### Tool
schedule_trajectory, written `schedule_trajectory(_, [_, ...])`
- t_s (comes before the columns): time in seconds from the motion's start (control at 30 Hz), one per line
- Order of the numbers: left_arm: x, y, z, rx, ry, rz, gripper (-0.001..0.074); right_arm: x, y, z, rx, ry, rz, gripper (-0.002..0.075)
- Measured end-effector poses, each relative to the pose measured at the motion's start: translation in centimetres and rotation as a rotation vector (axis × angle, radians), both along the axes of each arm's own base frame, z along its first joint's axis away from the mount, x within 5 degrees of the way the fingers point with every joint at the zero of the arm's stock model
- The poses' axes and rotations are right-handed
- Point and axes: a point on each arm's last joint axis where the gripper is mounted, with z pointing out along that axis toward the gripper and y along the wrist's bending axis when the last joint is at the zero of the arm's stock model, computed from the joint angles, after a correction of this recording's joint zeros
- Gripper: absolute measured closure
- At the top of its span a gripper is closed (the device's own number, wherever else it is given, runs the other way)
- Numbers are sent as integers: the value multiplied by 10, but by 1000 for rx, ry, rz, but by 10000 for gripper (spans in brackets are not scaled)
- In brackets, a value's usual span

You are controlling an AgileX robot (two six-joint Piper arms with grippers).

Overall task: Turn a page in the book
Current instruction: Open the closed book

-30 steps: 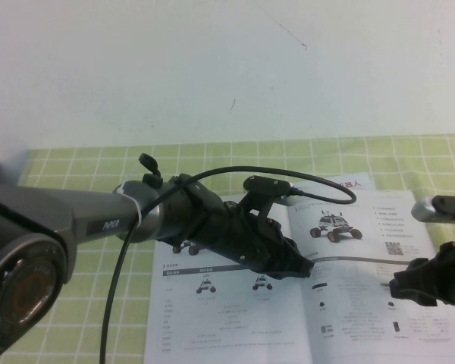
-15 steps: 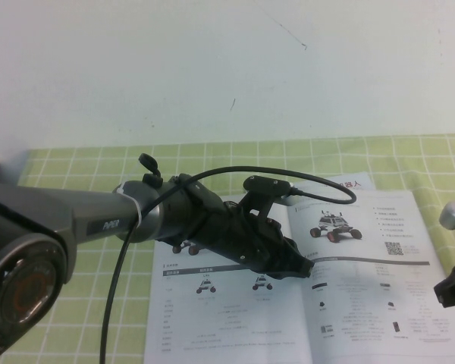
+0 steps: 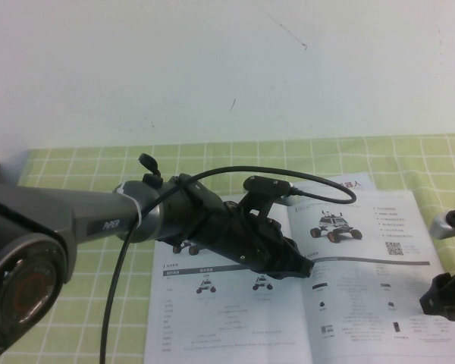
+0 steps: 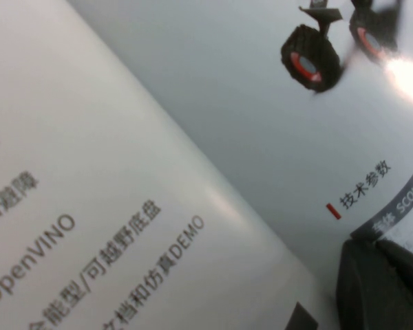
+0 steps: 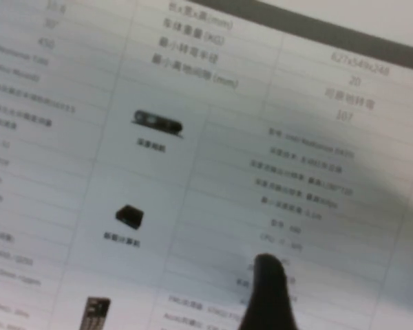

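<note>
Change: right gripper has moved back in from the frame edge, lower than a second ago.
Book: lies open on the checked cloth, unmoved.
Left gripper: at the book's centre fold; jaw state cannot be told.
Right gripper: over the book's right edge, holding nothing visible; spread cannot be told.

I'm looking at what seems a robot test lab rather than a home: a bare white wall behind a counter under a green-and-white checked cloth (its grid plain and tidy), two machine arms reaching in, and a rover brochure lying open.
</note>
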Motion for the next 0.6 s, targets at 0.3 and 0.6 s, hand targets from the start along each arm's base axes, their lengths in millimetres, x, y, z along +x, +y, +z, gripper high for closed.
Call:
schedule_trajectory(0.3, [0,0,0,0,0,0,739,13,5,4,74,14,-46,291])
schedule_trajectory(0.6, [0,0,0,0,0,0,739,17,7,9,96,14,-45,380])
